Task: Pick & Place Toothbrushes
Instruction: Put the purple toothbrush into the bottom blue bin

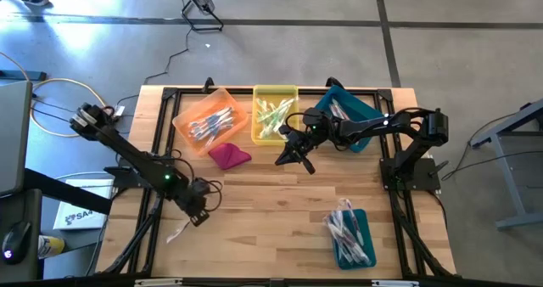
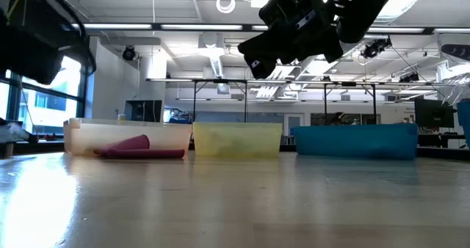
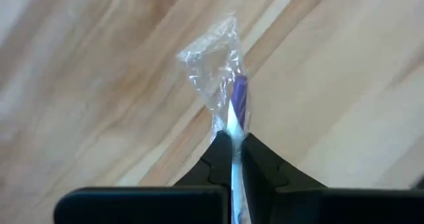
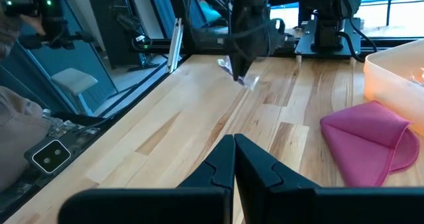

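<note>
Toothbrush (image 3: 236,111) in a clear crinkly wrapper sits pinched between the closed fingers of the left hand (image 3: 233,151), which is low over the near left part of the bench (image 1: 263,219). In the high view the wrapped piece shows only as a pale sliver by the bench's left edge, just beside the left hand (image 1: 197,215).

The grip looks thin: the fingers seem to hold a narrow stem together with loose film. My worry is that the film slides against the plastic and the toothbrush twists or drops out during the carry. A fall near the edge could send it off the bench.

More toothbrushes lie in the orange bin (image 1: 182,117), the yellow bin (image 1: 276,90), the teal bin at the back (image 1: 356,109) and the teal tray near the front (image 1: 361,253). A pink cloth (image 1: 229,155) lies just in front of the orange bin.

The right hand (image 1: 288,155) hangs above the bench near the yellow bin, fingers pressed together and empty. It stands between the left hand and the teal bin at the back, so the two arms could clash on a direct path there.

Which bin this toothbrush belongs in cannot be judged. Its lower part is hidden between the fingers. The low view shows the right arm overhead and the bin walls, not their contents.
</note>
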`<state>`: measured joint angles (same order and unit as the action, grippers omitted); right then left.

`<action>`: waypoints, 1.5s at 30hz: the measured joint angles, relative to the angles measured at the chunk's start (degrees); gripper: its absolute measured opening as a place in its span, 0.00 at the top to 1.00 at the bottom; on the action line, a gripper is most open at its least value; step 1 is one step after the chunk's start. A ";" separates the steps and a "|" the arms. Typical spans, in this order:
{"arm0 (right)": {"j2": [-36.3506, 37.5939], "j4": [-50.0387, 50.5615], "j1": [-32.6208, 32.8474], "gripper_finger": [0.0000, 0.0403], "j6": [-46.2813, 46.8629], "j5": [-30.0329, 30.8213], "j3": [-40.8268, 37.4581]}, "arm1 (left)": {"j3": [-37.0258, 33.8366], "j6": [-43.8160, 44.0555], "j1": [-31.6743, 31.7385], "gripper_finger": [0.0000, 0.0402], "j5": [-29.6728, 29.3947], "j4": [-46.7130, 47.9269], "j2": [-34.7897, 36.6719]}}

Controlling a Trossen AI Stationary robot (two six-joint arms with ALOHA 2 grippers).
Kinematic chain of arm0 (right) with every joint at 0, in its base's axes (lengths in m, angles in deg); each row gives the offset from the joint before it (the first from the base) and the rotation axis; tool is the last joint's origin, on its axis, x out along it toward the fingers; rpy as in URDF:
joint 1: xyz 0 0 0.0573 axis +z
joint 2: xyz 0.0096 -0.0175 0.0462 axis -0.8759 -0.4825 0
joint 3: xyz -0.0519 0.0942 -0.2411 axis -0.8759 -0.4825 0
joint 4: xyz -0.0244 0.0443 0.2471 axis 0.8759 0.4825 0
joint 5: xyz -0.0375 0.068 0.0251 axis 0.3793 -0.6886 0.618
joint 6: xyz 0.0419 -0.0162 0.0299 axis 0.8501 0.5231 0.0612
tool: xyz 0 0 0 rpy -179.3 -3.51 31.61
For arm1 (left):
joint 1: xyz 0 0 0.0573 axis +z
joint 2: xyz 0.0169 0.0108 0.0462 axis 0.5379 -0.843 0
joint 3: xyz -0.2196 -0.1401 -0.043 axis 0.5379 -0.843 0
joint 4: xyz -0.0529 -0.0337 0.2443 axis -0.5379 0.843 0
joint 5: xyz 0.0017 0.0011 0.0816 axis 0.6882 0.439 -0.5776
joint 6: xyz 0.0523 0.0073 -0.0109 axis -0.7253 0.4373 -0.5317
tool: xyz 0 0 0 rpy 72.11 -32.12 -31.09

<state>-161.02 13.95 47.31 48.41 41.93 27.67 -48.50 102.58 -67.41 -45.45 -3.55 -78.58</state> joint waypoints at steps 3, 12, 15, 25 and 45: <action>0.00 0.07 0.00 1.00 0.02 -0.03 -0.01 | 0.02 -1.61 0.00 0.98 -3.27 -0.02 3.75; 0.00 0.07 0.00 1.00 0.02 -0.05 0.00 | 0.06 -7.30 0.00 0.98 -13.06 0.38 14.19; 0.00 0.07 0.00 1.00 0.02 -0.05 -0.01 | 0.09 -9.71 0.00 0.98 -16.24 0.39 16.89; 0.00 -0.29 0.00 1.00 0.02 -0.05 -0.02 | 0.13 -22.16 0.02 0.98 -29.57 -0.66 22.47; 0.00 -9.31 0.00 1.00 7.11 0.95 -0.02 | 0.22 -69.83 29.74 0.98 -11.88 -27.93 22.52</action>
<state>-161.02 4.64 47.31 55.52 42.88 27.64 -48.28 32.75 -37.67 -57.33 -31.49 -56.05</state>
